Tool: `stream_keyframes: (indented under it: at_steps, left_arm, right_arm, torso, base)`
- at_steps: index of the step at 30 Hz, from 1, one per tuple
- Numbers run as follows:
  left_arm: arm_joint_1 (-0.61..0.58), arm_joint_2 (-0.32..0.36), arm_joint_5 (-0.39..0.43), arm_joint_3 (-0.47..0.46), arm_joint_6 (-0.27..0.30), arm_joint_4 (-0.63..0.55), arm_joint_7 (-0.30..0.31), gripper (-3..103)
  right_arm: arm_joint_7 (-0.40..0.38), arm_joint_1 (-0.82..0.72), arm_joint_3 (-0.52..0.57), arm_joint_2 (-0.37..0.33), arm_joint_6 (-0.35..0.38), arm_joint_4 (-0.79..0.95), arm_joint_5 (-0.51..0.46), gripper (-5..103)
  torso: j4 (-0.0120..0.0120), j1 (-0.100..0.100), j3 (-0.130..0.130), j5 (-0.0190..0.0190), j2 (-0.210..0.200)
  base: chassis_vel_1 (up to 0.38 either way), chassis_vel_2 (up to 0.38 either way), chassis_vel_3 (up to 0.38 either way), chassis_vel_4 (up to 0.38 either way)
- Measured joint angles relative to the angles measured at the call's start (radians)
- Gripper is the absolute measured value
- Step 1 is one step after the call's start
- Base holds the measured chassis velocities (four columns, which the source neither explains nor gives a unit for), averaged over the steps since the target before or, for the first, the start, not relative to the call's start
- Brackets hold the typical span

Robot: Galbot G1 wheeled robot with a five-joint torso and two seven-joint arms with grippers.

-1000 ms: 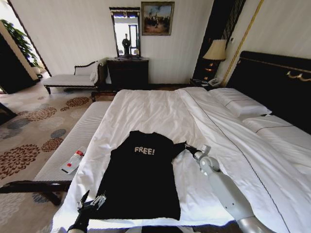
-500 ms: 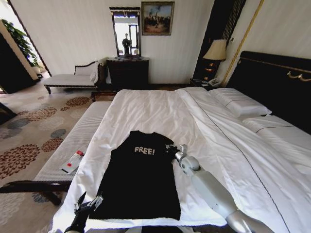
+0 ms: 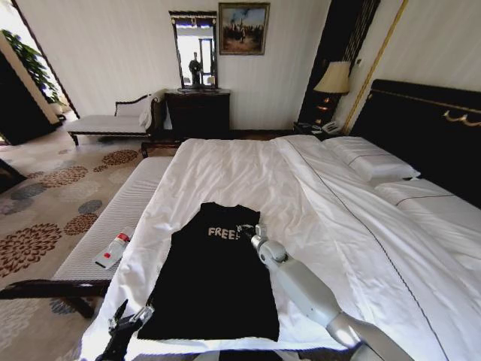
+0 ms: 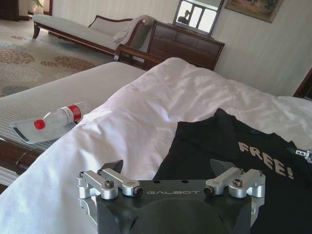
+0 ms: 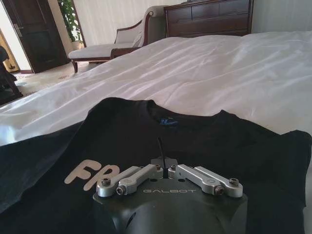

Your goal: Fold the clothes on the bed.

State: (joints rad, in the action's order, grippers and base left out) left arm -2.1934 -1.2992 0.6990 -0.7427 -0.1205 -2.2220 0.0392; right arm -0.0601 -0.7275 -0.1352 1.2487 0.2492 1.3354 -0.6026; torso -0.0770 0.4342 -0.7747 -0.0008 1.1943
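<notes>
Lay flat in the lower centre of the head view: T-shirt (image 3: 214, 282), black, "FREE!" across the chest, on the white duvet of the bed (image 3: 248, 169). Rested on the chest, just right of the lettering: right gripper (image 3: 248, 233), fingers pinched together with black cloth bunched around them. Hovered at the bottom left, beside the shirt's lower left corner: left gripper (image 3: 129, 320), spread wide, holding nothing. Lay on the bench (image 3: 113, 218) at left: bottle (image 3: 114, 250).

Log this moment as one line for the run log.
right gripper: shut, on T-shirt chest by lettering | left gripper: open, at hem corner | bed: shirt lying flat
</notes>
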Motion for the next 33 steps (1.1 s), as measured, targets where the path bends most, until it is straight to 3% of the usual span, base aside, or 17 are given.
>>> stream_keyframes:
  at_steps: [2,4,6,10,12,17,21,24,27,29,33]
  left_arm:
    - [0.0,-0.001,0.001,-0.001,0.0,0.0,-0.001,100]
    - [0.0,-0.003,0.002,-0.002,0.0,0.001,-0.002,100]
    - [0.0,-0.003,0.002,-0.002,0.0,0.002,-0.003,100]
    - [0.001,-0.005,-0.004,0.002,0.001,0.002,-0.003,100]
    - [0.001,-0.004,-0.006,0.003,0.001,0.002,-0.003,100]
    - [0.005,-0.002,-0.015,0.009,0.004,-0.005,-0.003,100]
    - [0.021,0.017,-0.042,0.021,0.005,-0.008,-0.003,100]
    - [0.044,0.045,-0.07,0.04,0.005,-0.006,-0.001,100]
    - [0.112,0.11,-0.101,0.087,0.02,0.003,0.013,100]
    - [0.131,0.123,-0.103,0.099,0.027,0.006,0.02,100]
    - [0.248,0.188,-0.139,0.173,0.074,0.044,0.036,100]
  right_arm:
    - [0.001,0.002,-0.004,0.0,-0.002,-0.008,0.005,-1]
    - [0.004,0.005,-0.007,0.001,-0.01,-0.031,0.014,9]
    - [0.005,0.006,-0.007,0.001,-0.012,-0.034,0.015,9]
    - [0.03,-0.016,-0.011,-0.022,-0.034,-0.008,0.019,31]
    - [0.041,-0.023,-0.015,-0.029,-0.047,0.001,0.026,31]
    - [0.072,-0.08,-0.004,-0.054,-0.093,0.062,0.046,52]
    - [0.037,-0.162,0.099,-0.053,-0.109,0.13,0.014,69]
    - [0.015,-0.21,0.165,-0.068,-0.121,0.168,-0.004,75]
    - [-0.002,-0.301,0.287,-0.12,-0.154,0.245,0.011,91]
    - [-0.006,-0.326,0.317,-0.129,-0.158,0.268,0.02,91]
    - [-0.018,-0.529,0.527,-0.138,-0.176,0.45,0.085,100]
  torso:
    - [0.0,0.0,0.0,-0.0001,0.0]
    - [0.0,0.0,0.0,0.0,0.0]
    - [0.0,0.0,0.0,0.0,0.0]
    - [-0.0001,0.0,0.0,0.0001,0.0]
    - [-0.0001,0.0,0.0,0.0002,0.0]
    - [-0.0001,0.0,0.0,0.0002,0.0]
    - [0.0002,0.0,0.0,0.0004,0.0]
    - [0.0001,0.0,0.0,0.0003,0.0]
    - [-0.0001,0.0,0.0,0.0001,0.0]
    - [-0.0002,0.0,0.0,0.0001,0.0]
    - [-0.0001,0.0,0.0,-0.0001,0.0]
  base:
    - [0.0,0.0,0.0,0.0]
    - [0.0,0.0,0.0,0.0]
    - [0.0,0.0,0.0,0.0]
    - [0.0,0.0,0.0,0.0]
    - [0.0,0.0,0.0,0.0]
    - [0.0,0.0,0.0,0.0]
    - [0.0,0.0,0.0,0.0]
    - [0.0,0.0,0.0,0.0]
    - [0.0,0.0,0.0,0.0]
    - [0.0,0.0,0.0,0.0]
    - [0.0,0.0,0.0,0.0]
